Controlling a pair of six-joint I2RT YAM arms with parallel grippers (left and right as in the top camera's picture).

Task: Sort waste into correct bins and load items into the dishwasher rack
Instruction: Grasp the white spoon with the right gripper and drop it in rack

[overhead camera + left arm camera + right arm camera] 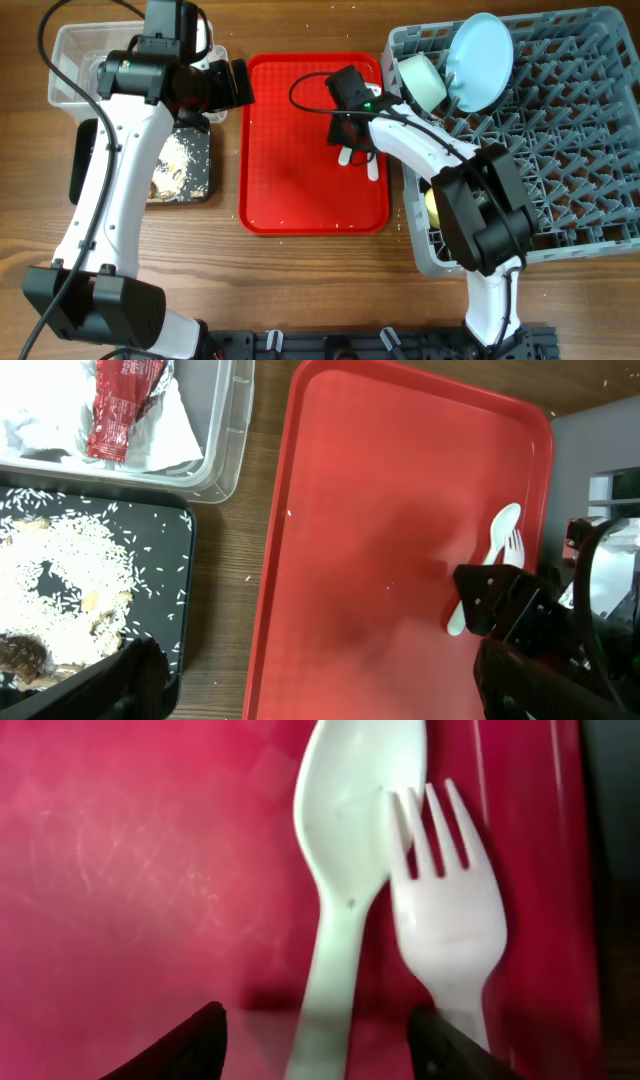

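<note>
A white plastic spoon [345, 870] and a white plastic fork [445, 920] lie side by side and touching on a flat red serving tray [300, 190], bowl and tines toward 12 o'clock in the right wrist view. The right gripper [320, 1045] is poised straight over their handles, its dark fingers spread wide on either side and closed on nothing. Seen from overhead, the right arm rises from the 5 o'clock edge, folds above the left rim of the large grey plastic dishwasher rack [590, 150] at 3 o'clock and reaches toward 10 o'clock, so the cutlery sits at the tray's 3 o'clock edge. The left arm climbs from 7 o'clock to 11 o'clock, its wrist turned toward 3 o'clock, and the left gripper [243, 84] hangs spread and empty at the tray's upper left corner. Crumpled white paper napkins [175, 430] and a red sauce packet [120, 410] lie in the clear rectangular plastic tub [62, 70] at 10 o'clock. Rice-like beige food scraps [60, 570] lie in the black rectangular tray [185, 600] at 9 o'clock. A round pale-blue plate [480, 62] and a mint bowl [420, 82] stand on edge in the rack's 11 o'clock corner, and a small yellow cup [432, 207] is partly hidden under the right arm. All rests on a wooden table [320, 290].
</note>
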